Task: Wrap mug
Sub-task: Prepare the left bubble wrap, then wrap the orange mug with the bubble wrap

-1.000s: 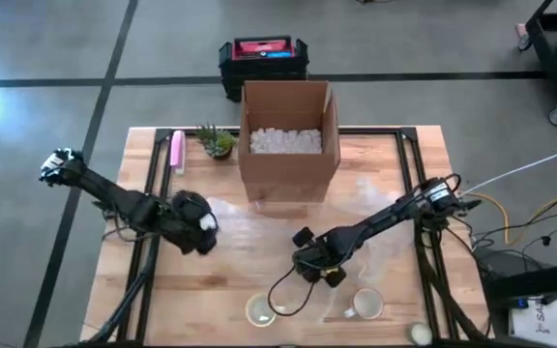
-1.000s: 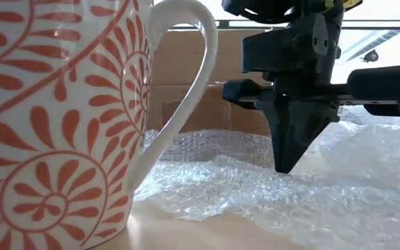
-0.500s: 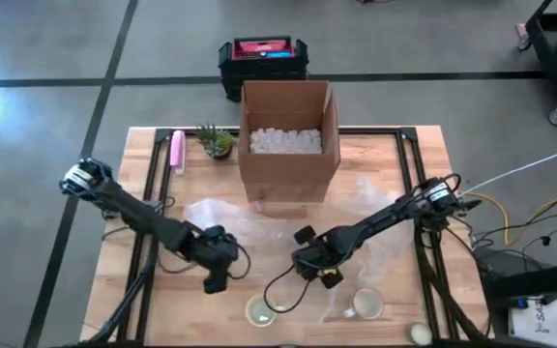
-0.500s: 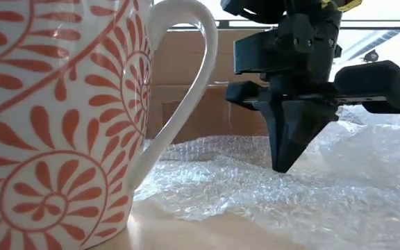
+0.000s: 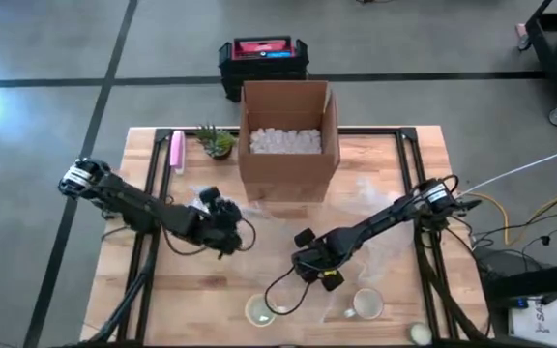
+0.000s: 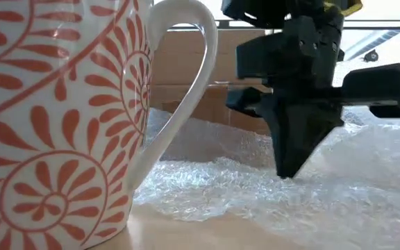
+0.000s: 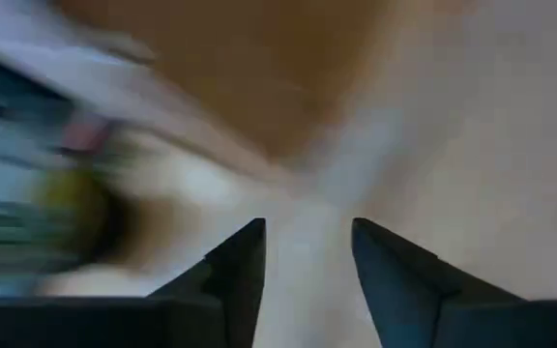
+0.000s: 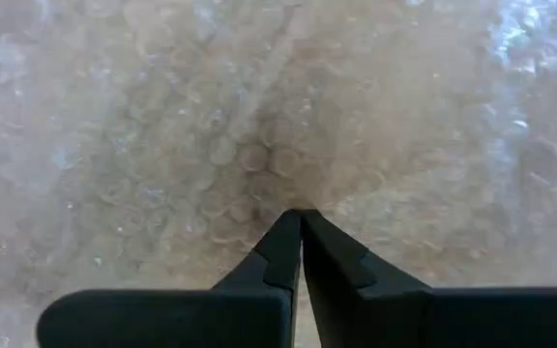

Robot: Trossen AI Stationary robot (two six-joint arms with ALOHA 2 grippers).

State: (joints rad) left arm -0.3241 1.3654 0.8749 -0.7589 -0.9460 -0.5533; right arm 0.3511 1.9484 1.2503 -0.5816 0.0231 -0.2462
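2 end effectors work the bubble wrap (image 5: 259, 227): right end effector (image 8: 300, 220) clenched, tips pressed onto it; left end effector (image 7: 306, 253) released at its far edge. Patterned mug (image 6: 61, 125) stands beside it on the bench (image 5: 395, 164).

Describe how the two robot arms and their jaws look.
Both arms are dark, slim and jointed. The left arm has a pale fitting at its base, the right arm a yellow-marked one with loose black cable. The left gripper has wedge-shaped jaws; the right gripper has jaws tapering to points.
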